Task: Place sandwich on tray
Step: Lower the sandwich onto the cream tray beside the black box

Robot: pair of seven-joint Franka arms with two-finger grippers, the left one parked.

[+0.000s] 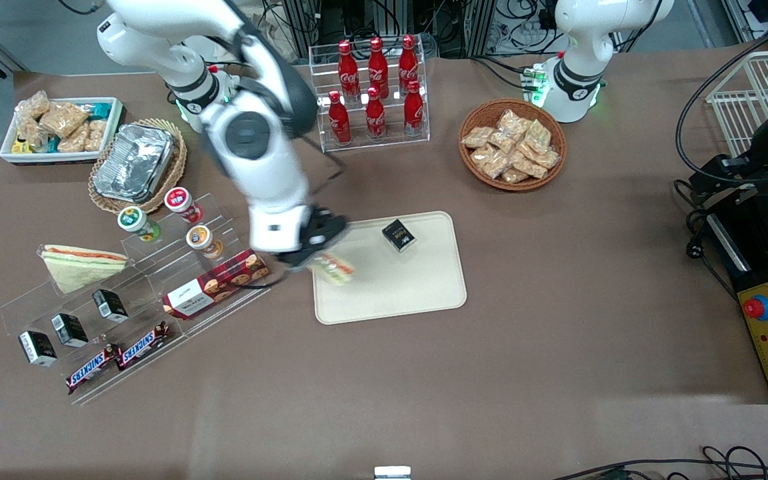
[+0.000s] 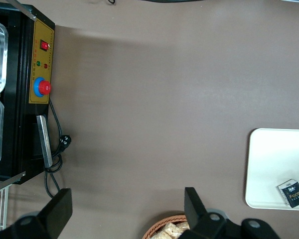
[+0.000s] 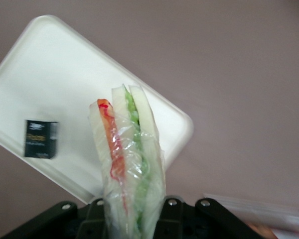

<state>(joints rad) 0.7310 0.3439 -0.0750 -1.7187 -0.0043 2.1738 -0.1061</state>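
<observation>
My right gripper [image 1: 317, 257] is shut on the sandwich [image 1: 333, 269], a plastic-wrapped wedge of pale bread with red and green filling, and holds it above the tray's end toward the working arm. In the right wrist view the sandwich [image 3: 129, 159] stands edge-up between the jaws, over the cream tray [image 3: 65, 74]. The tray [image 1: 411, 287] lies flat mid-table and also shows in the left wrist view [image 2: 274, 164]. A twin sandwich wedge [image 1: 81, 263] rests on the clear display rack.
A small black box [image 1: 399, 235] lies on the tray. A clear rack [image 1: 131, 293] holds a cookie box [image 1: 217, 283], cups and Snickers bars. A cola bottle stand [image 1: 374, 90], a snack basket [image 1: 512, 143], a foil container [image 1: 134, 162] and a white bin [image 1: 61, 128] stand farther from the front camera.
</observation>
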